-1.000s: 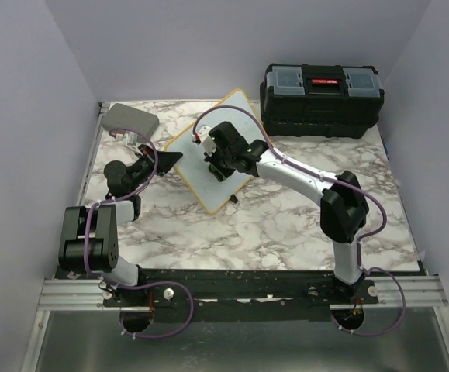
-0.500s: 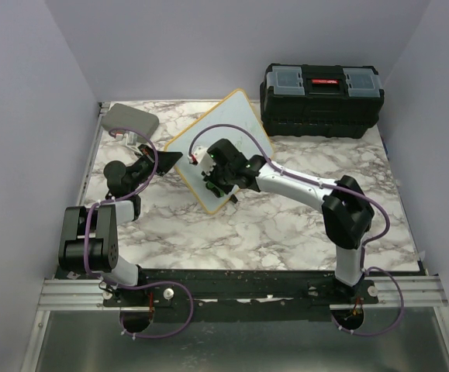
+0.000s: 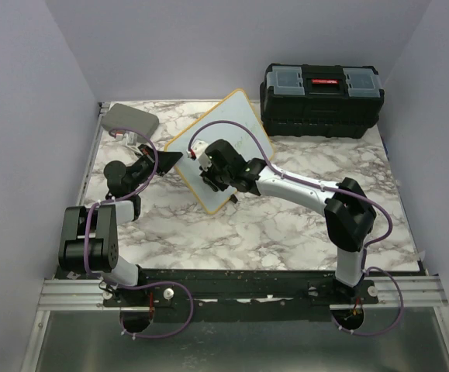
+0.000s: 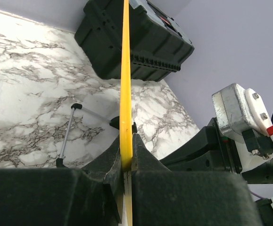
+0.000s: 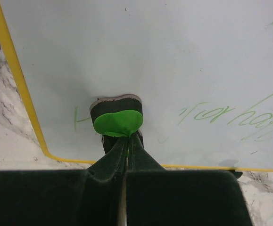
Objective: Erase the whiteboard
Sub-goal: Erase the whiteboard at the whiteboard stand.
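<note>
Tilted whiteboard (image 3: 238,122) mid table (image 3: 286,229); L gripper (image 4: 127,141) clamped on its yellow edge. R gripper (image 5: 122,141) pinches green eraser (image 5: 117,121), pressed to board nr green writing (image 5: 221,115). Black toolbox (image 3: 321,97) close behind at right, grey case (image 3: 129,118) back-left.

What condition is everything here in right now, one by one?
Whiteboard: held by its edge, green writing remaining.
Eraser: gripped, pressed against the whiteboard.
Left arm: jaws shut on the whiteboard's frame.
Right arm: jaws shut on the eraser.
Toolbox: lid closed.
Grey case: closed.
</note>
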Robot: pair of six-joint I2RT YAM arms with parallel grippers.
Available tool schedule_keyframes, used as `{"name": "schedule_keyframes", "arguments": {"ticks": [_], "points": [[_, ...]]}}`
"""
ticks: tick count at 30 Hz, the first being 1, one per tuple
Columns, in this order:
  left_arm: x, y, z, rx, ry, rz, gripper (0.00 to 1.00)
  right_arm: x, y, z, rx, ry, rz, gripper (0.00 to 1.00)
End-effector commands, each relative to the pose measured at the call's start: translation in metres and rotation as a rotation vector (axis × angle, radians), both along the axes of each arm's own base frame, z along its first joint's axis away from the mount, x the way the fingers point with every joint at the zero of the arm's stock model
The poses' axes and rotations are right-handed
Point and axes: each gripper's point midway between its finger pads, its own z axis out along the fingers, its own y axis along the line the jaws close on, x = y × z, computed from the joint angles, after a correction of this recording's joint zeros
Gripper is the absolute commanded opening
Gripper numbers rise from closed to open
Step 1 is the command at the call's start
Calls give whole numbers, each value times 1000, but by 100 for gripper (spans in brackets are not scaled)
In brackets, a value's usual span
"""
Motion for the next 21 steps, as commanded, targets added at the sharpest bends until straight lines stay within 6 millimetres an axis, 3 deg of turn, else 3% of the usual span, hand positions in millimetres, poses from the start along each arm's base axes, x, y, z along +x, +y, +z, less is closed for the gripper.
{"name": "schedule_keyframes", "arguments": {"ticks": [1,4,10,13,18,21], "points": [[-16,-17,3,24,-22,-105,0,24,13,38,111,-120,-76,1],[-16,-17,3,25,-23,-105,0,12,17,34,126,-83,-17,1],[-14,-18,2,22,-21,-106,0,-37,28,-2,117,90,218,1],[-14,-18,2,24,-20,-106,0,-49,30,-6,115,107,267,0],[-15,-18,1,23,-18,-107,0,-55,38,-1,129,95,301,1],[-15,-18,1,24,-19,-107,0,-36,36,6,130,32,201,1]]}}
